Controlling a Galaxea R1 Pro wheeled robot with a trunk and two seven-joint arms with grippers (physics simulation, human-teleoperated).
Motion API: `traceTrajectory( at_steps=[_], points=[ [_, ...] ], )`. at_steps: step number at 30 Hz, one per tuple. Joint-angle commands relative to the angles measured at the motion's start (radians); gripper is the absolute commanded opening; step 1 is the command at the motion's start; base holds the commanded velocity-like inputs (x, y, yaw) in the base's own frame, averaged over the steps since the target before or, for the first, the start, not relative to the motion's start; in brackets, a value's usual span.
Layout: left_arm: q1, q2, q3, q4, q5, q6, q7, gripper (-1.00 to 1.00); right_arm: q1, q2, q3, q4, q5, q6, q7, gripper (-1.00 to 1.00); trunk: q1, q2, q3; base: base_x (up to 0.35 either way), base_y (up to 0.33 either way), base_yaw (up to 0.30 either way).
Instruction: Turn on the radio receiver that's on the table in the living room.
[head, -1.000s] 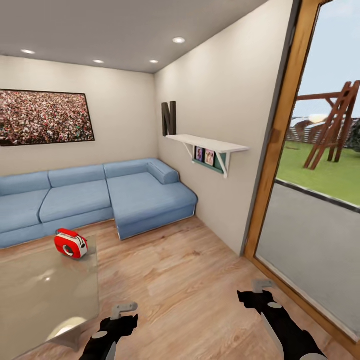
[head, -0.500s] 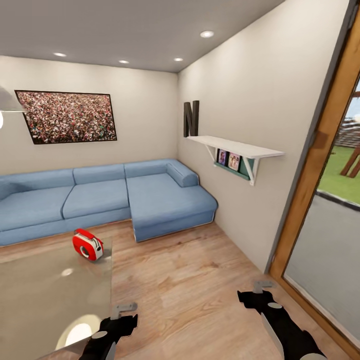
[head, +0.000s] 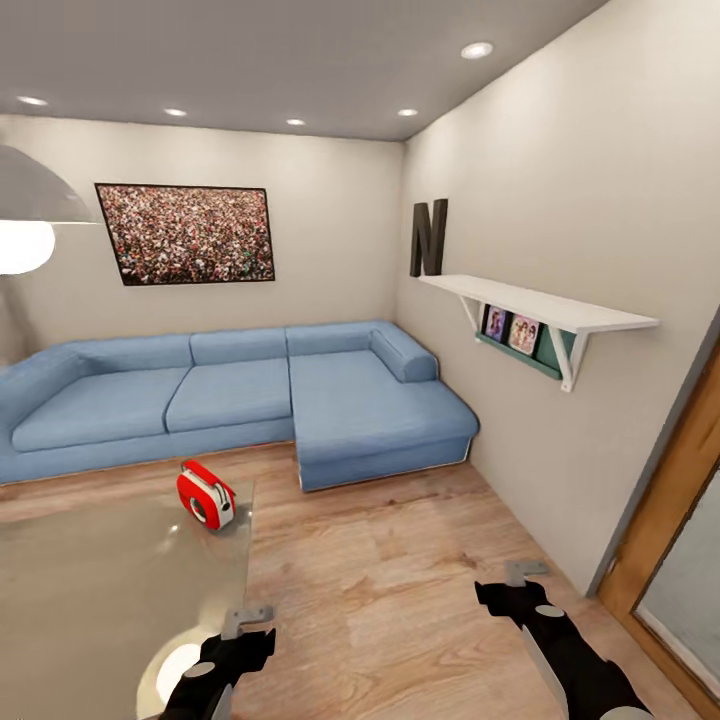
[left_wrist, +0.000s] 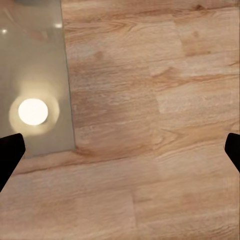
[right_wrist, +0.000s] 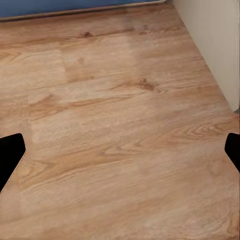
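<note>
Red radio (head: 205, 495) on glossy worktop (head: 90, 600), ahead of left end effector (head: 247, 622), the nearer one; both end effectors spread, empty.

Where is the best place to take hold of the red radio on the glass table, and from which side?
Probably the thin handle on top of the radio, approached from above: it stands upright near the table's far corner, with nothing around it.

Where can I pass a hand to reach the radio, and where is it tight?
The glossy table top is bare between the left gripper and the radio, which stands alone near its far corner. The wood floor is open between table, sofa and wall, under the right gripper. Tightest: the strip between radio and sofa.
</note>
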Motion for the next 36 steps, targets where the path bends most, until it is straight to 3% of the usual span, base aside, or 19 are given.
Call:
traceTrajectory(
  at_steps=[1, 9, 36],
  points=[
    [0.0, 0.0, 0.0, 0.0, 0.0, 0.0, 0.0, 1.0, 0.0, 0.0, 0.0, 0.0, 0.0, 0.0, 0.0, 1.0, 0.0, 0.0, 0.0, 0.242, -0.205, 0.252],
    [0.0, 0.0, 0.0, 0.0, -0.001, -0.017, 0.025, 1.0, 0.0, 0.0, 0.0, 0.0, 0.0, 0.0, 0.0, 1.0, 0.0, 0.0, 0.0, 0.169, -0.259, 0.252],
    [0.0, 0.001, 0.0, 0.0, 0.001, -0.02, 0.026, 1.0, 0.0, 0.0, 0.0, 0.005, 0.0, 0.0, 0.0, 1.0, 0.0, 0.0, 0.0, 0.17, -0.244, 0.252]
  ],
)
